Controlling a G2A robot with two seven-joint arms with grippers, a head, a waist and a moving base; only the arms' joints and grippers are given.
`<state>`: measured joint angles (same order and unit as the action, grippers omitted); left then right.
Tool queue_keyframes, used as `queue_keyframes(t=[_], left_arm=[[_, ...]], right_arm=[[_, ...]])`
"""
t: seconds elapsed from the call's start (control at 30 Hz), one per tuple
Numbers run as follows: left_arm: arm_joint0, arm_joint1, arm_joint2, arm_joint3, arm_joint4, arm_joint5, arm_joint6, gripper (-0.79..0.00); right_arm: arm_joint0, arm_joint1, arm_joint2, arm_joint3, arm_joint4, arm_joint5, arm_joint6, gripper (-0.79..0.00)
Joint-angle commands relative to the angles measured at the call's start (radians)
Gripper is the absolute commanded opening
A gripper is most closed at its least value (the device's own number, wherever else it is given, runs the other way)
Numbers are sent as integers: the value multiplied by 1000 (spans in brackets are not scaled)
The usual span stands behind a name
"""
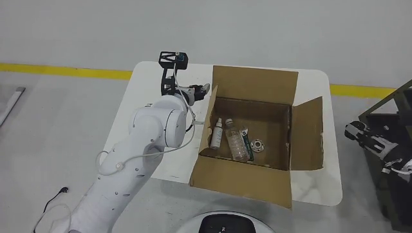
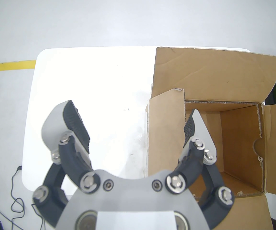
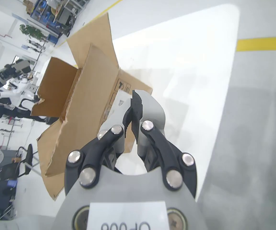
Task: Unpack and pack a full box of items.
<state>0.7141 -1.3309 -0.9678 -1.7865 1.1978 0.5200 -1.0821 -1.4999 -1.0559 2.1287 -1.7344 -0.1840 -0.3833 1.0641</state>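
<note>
Left gripper (image 1: 198, 92) is spread wide and empty, centre-left in the top view, at the left flap of the cardboard box (image 1: 257, 85). Box is open mid-frame on the white table (image 1: 145, 104); inside are a labelled bottle (image 1: 217, 134), a clear bottle (image 1: 235, 143) and a small round metal part (image 1: 257, 146). Right gripper (image 3: 133, 107) is pinched closed on nothing at the right edge, off the table.

The box (image 1: 254, 82) is plain brown corrugated cardboard, matt, with ragged torn edges along its flaps. The desk (image 1: 318, 185) is white, smooth and faintly glossy. At the centre of the top view, the bottle (image 1: 235, 144) looks like clear plastic. The left gripper (image 2: 131, 107) has fingers (image 2: 52, 125) of dull brushed metal, faced with black ribbed pads (image 2: 76, 125), on matt black links with shiny screws.
</note>
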Motion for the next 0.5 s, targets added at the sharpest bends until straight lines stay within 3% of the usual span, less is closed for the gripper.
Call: queue_keyframes(t=[0.0, 0.17, 0.37, 0.4, 0.47], left_arm=[[0, 0, 0, 0, 0, 0, 0, 0], [26, 0, -10, 3, -10, -20, 38, 0], [58, -3, -34, -8, -31, -39, 44, 0], [65, -3, -36, -10, -37, -50, 42, -58], [79, -3, -42, -14, -47, -77, 40, -456]], right_arm=[[8, -1, -59, 21, 49, -3, 5, -785], [63, -1, -176, 66, 141, 15, 27, -785], [115, 9, -273, 23, 136, -15, 98, -785], [116, 10, -292, 9, 123, -21, 112, -785], [117, 13, -323, -9, 88, -19, 120, -785]])
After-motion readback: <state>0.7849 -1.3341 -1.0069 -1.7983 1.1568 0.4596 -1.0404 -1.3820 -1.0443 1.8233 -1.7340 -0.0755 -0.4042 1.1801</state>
